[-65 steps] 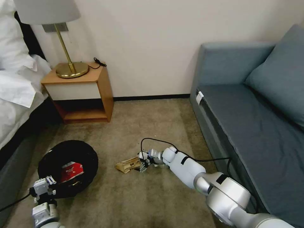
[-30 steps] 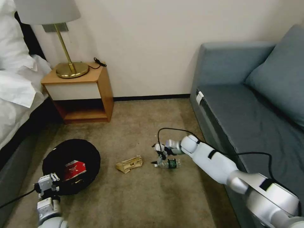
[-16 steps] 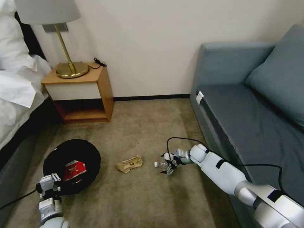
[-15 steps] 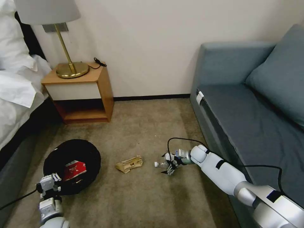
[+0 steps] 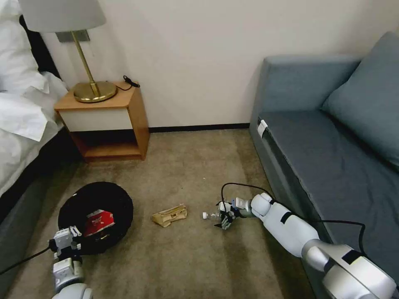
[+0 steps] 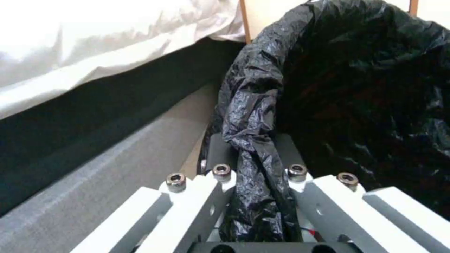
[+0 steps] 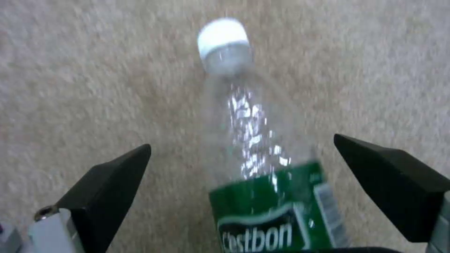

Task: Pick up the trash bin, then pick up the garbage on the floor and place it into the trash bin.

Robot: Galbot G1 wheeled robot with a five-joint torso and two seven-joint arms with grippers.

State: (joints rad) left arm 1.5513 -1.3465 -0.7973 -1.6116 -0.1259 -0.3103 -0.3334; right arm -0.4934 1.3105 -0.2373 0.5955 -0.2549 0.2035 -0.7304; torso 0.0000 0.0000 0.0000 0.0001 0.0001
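Note:
The trash bin (image 5: 120,207), lined with a black bag, hangs low over the carpet at the left with a red snack bag (image 5: 99,217) inside. My left gripper (image 5: 65,240) is shut on its near rim; the left wrist view shows the crinkly bag rim (image 6: 253,116) pinched in the left gripper (image 6: 253,149). A crumpled tan paper wrapper (image 5: 169,216) lies on the carpet mid-floor. To its right lies the clear bottle (image 5: 210,215). My right gripper (image 5: 225,217) is open and down around it, the jaws either side of the bottle (image 7: 244,116) just above its green label.
A wooden nightstand (image 5: 124,120) with a brass lamp (image 5: 93,89) stands against the far wall. A bed (image 5: 20,137) runs along the left and a blue-grey sofa (image 5: 332,158) along the right. Open carpet (image 5: 187,265) lies between them.
My right arm swung from the tan wrapper over to the bottle and came down around it, still open. The bin, held by the left gripper, drifted slightly to the right.

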